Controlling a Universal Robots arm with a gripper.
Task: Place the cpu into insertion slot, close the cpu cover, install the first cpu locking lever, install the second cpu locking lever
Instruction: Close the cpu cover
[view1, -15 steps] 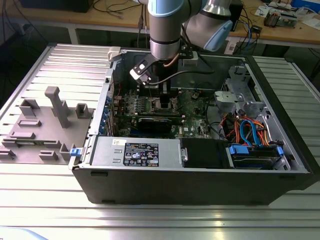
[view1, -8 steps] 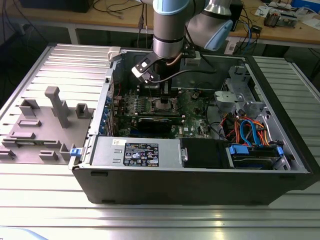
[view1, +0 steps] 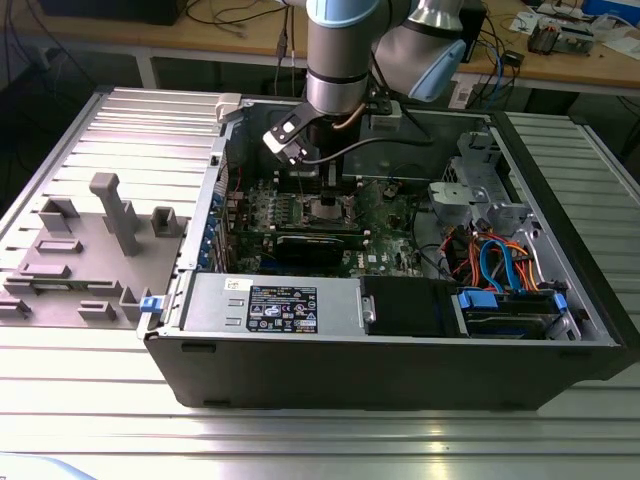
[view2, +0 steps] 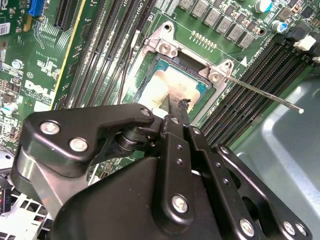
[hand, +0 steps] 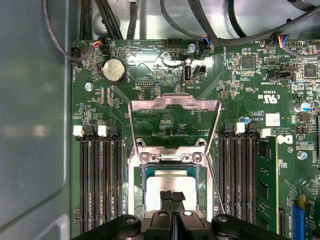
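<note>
I'm watching the arm reaching down into the open computer case (view1: 400, 370), which is sitting on the slatted table (view1: 80, 390). The end effector (hand: 173, 196) is hanging with its fingers pressed together, nothing showing between them. Its tips are right over the cpu (hand: 172, 179), touching it or just short of it; I cannot tell which. The cpu is lying in the insertion slot (hand: 133, 192) on the green board (hand: 240, 90). The cpu cover (hand: 174, 102) is standing open at the slot's far edge, and a thin locking lever (view2: 262, 95) is sticking out free beside the slot.
</note>
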